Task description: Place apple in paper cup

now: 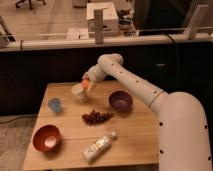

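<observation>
The orange-yellow apple is held in my gripper at the far left part of the wooden table. The gripper is shut on the apple. The cream-white paper cup stands right below and slightly left of the apple, and the apple is at the cup's upper right rim. I cannot tell whether the apple touches the cup. My arm reaches in from the right over the table.
A light blue cup stands left of the paper cup. A purple bowl is to the right, dark red grapes in the middle, an orange-red bowl at the front left, and a lying bottle at the front.
</observation>
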Robot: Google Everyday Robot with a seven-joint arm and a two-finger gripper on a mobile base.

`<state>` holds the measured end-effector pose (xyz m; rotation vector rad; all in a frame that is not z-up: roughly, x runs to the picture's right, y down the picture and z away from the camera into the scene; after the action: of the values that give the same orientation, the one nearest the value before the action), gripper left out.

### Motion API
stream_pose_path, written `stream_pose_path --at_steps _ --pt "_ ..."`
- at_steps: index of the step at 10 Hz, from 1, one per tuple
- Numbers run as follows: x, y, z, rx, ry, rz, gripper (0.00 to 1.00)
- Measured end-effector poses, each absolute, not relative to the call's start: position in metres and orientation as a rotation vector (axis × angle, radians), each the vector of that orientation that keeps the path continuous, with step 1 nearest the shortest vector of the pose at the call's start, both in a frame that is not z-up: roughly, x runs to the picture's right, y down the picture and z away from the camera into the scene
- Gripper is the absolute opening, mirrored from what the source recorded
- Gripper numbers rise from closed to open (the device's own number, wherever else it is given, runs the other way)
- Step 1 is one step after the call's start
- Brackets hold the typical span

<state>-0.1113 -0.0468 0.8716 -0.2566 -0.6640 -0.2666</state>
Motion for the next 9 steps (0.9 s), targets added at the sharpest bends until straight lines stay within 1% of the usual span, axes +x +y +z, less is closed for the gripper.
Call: stream_pose_path --at_steps 3,4,6,9 --pt "-0.118 -0.057 0.854 -0.235 -0.638 -0.292 0.24" --pt "-0.118 -0.057 0.849 -0.229 -0.632 -0.293 0.29" --pt "-0.118 -0.055 0.848 -0.226 -0.639 -0.29 0.29" --pt "-0.126 -0.051 0.86 -0.236 -0.681 -0.296 0.29"
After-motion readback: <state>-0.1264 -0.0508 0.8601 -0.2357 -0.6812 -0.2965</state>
